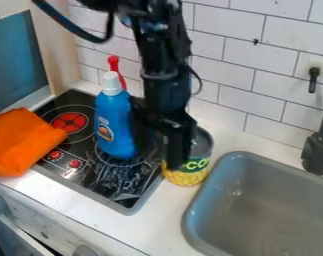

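white brick-pattern tiles [257, 65] back your tabletop [167, 220], with a dark faucet [317, 155] at 3 o'clock from the end effector [162, 152] and a grey sink [198, 210] at 4. a black toy stove [90, 172] lies on its 9 o'clock side, an orange cloth [23, 142] over its near-left corner area. the blue bottle [115, 125] stands upright on the stove at your 10 o'clock; the corn can [186, 176] stands upright at 5, between stove and sink, partly covered by the end effector. you cannot tell how far open that is, or whether it has hold of either. as for progress, neither looks lifted, so you seem to be at close quarters with both, any carrying left undone; contact is unclear.
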Controlling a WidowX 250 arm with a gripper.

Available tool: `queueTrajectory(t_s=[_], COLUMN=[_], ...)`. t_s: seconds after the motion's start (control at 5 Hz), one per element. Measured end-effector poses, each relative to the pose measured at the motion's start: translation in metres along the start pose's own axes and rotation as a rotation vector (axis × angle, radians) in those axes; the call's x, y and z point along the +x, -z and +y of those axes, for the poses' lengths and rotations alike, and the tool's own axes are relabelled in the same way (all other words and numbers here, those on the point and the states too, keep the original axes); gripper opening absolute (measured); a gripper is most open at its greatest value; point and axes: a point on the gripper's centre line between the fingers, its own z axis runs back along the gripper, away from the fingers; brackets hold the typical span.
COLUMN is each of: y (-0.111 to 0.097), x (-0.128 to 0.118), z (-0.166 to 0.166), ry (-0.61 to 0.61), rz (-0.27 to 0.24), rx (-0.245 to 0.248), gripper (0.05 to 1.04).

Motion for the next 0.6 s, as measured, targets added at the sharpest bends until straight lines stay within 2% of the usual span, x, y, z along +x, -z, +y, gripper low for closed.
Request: queueTrajectory(t_s=[0.2,0.4,0.6], y=[-0.029,-0.048,-0.067], x=[-0.024,-0.041,-0.061], z=[0.004,0.004,0.005], ry=[-0.023,-0.028,-0.025], rz=[-0.048,-0.054,-0.033], rx=[0.073,0.097,0.123], gripper=[1.007,1.007,1.007])
